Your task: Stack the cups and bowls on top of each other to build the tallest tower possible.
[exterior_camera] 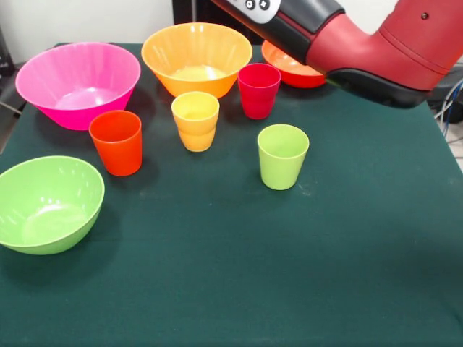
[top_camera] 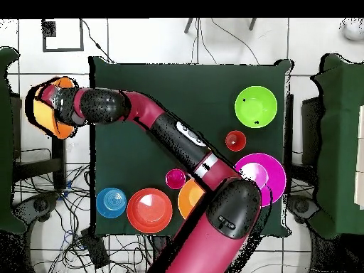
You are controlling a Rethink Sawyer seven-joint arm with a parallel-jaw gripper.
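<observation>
Mouths up on the green counter [exterior_camera: 325, 253]: pink bowl [exterior_camera: 78, 83] and orange bowl [exterior_camera: 197, 56] side by side at the back, red-orange bowl [exterior_camera: 289, 66] half hidden behind the arm [exterior_camera: 362, 43]. In front, well spaced: orange-red cup [exterior_camera: 116, 142], yellow cup [exterior_camera: 195, 119], crimson cup [exterior_camera: 259, 90], lime cup [exterior_camera: 283, 156]. Out at the near corner, lime bowl [exterior_camera: 47, 204], alone. From overhead, blue bowl [top_camera: 111, 202] just beside the red-orange one. And out past the counter's side edge, the tool [top_camera: 48, 106] right at a second orange bowl [top_camera: 62, 129]. Spread or pinching? Pinching.
</observation>
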